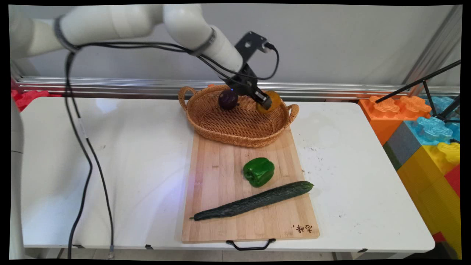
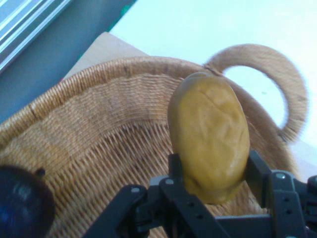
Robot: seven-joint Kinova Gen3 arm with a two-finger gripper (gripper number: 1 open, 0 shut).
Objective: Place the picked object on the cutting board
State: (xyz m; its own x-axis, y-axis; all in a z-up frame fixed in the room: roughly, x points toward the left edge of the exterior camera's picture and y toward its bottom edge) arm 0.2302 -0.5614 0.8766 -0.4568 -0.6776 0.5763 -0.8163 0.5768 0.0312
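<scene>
Fingers (image 2: pixel 174 171) of the gripper (image 2: pixel 213 173) squeeze a yellow potato (image 2: pixel 208 134) from both sides, over the basket (image 1: pixel 235 125), near a dark purple ball (image 1: pixel 228 99).

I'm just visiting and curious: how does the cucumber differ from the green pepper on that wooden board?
The cucumber is long and thin; the green pepper is short and blocky. The cucumber is dark green and dull, the pepper brighter and glossy. The cucumber lies slantwise with its tip just past the board's right edge; the pepper sits wholly on the board. Both are green vegetables lying on that board, away from the gripper.
</scene>
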